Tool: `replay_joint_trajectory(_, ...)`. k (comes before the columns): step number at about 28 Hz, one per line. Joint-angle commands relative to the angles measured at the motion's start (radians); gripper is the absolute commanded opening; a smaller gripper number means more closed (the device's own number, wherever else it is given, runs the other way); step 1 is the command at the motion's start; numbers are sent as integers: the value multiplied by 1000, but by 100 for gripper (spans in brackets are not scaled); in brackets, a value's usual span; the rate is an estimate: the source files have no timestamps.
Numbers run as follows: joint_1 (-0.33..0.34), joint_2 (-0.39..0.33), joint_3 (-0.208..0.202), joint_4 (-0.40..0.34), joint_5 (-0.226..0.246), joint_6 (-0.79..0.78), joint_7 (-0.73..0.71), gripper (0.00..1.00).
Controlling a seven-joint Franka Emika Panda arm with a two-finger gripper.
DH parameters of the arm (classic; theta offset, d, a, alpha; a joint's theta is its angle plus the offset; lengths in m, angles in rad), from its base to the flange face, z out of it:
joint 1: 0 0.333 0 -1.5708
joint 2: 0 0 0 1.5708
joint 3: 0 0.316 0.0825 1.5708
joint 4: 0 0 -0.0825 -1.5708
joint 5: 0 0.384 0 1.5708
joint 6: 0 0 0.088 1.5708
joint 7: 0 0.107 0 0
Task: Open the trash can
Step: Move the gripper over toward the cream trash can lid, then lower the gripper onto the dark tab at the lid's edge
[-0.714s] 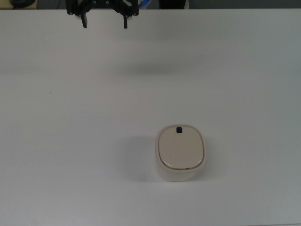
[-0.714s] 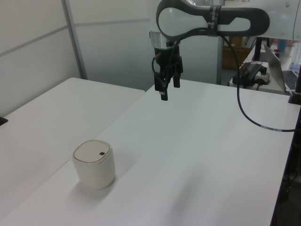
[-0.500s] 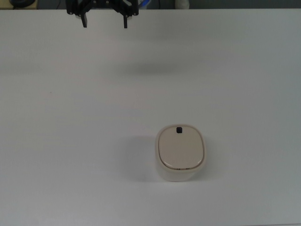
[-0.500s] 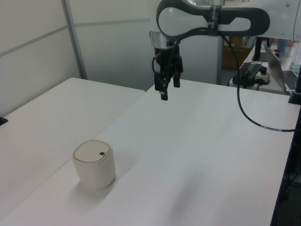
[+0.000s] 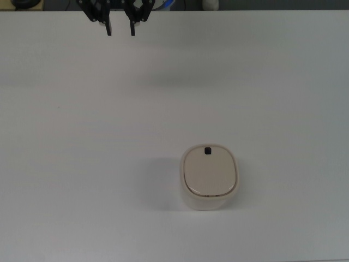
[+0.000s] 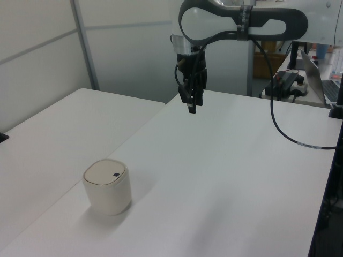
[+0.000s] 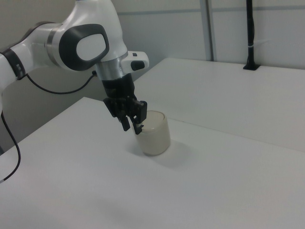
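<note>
The trash can (image 5: 209,177) is a small cream-white bin with its beige lid lying flat and shut, a tiny black button (image 5: 207,150) at the lid's far rim. It also shows in the left view, the trash can (image 6: 107,186) near the table's front left, and in the right view, the trash can (image 7: 153,133) partly behind the fingers. My gripper (image 5: 120,30) hangs in the air at the top view's upper left, far from the bin, open with a narrow gap and nothing in it. It points down, the gripper (image 6: 191,107) well above the table, as does the gripper (image 7: 133,128).
The white table (image 5: 65,164) spans the top view. A second table (image 6: 48,134) adjoins it on the left view's left. A black cable (image 6: 284,134) trails from the arm, with a laptop and devices (image 6: 313,69) at the left view's right. A black post (image 7: 249,33) stands far back.
The two fingers have drawn much closer together. The hand has stayed in place. The trash can has not moved.
</note>
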Motion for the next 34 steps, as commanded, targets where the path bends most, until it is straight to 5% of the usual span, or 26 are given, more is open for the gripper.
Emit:
replay_joint_trajectory(1, -3, -5, -7, 0, -6, -21, -28, 0)
replay_joint_trajectory(16, 0, 4, 3, 0, -1, 39, -31, 0)
replay_joint_trajectory(34, 101, 204, 18, 2, 36, 369, 56, 0)
